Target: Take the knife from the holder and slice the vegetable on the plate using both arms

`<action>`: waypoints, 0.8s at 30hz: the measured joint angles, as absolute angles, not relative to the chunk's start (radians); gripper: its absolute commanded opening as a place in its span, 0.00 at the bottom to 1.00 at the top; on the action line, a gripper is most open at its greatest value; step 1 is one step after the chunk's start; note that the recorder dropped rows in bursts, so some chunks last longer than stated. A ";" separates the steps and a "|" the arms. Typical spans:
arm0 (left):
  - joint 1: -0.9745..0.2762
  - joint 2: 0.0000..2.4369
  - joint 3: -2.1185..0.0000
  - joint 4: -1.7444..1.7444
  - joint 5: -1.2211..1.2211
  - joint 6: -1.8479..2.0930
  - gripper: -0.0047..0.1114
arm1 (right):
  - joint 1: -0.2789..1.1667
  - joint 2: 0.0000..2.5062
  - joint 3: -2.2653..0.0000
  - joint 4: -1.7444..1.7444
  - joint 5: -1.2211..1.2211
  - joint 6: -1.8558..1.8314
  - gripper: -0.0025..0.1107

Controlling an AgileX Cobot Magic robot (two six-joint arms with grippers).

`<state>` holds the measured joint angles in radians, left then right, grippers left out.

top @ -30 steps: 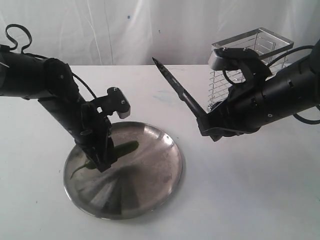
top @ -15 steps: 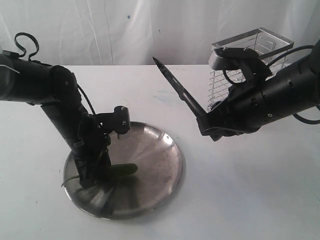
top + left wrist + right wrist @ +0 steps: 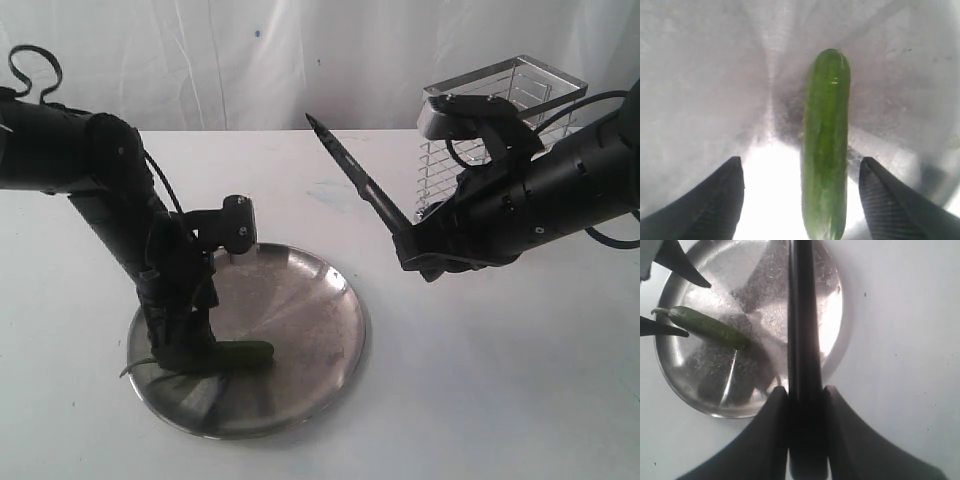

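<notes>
- Two sets of fingers, two jobs: my left fingers point(image 3: 715, 200) stand spread on either side of the chili point(image 3: 825, 150), with a gap on both sides, gripping nothing.
- My right fingers point(image 3: 771, 440) are clenched on the handle of the knife point(image 3: 801, 315), with the blade raised and well clear of the chili.
- The chili lies flat on the plate point(image 3: 320, 300), toward the rim on my left arm's side.
- The knife is out of the holder point(image 3: 520, 85), which stands on the tabletop point(image 3: 500, 400) behind my right arm, so I count that step done.
- Left to do, as I judge it: pin the chili with the left fingers, bring the blade down across it and slice. I see no cut in it yet.
</notes>
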<state>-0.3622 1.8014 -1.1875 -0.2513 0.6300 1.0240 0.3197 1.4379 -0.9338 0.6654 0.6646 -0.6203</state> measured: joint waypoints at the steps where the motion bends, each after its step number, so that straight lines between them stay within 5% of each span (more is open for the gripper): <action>1: -0.362 1.771 -1.187 -0.224 0.630 1.009 0.63 | 0.320 1.438 -0.934 0.667 0.665 -0.620 0.02; 4: -0.362 1.643 -1.187 -0.166 0.630 0.929 0.54 | 0.320 1.438 -0.934 0.671 0.674 -0.620 0.02; 8: -0.362 1.497 -1.187 -0.162 0.633 0.715 0.07 | 0.320 1.438 -0.936 0.667 0.714 -0.620 0.02; 9: -0.362 1.475 -1.187 -0.162 0.640 0.685 0.05 | 0.320 1.438 -0.936 0.657 0.721 -0.620 0.02; 15: -0.362 1.452 -1.106 -0.173 0.615 0.815 0.08 | 0.438 1.438 -0.936 0.371 0.744 -0.386 0.02; 24: -0.362 1.570 -0.971 -0.433 0.575 1.384 0.63 | 0.485 1.438 -0.936 0.012 0.740 -0.103 0.02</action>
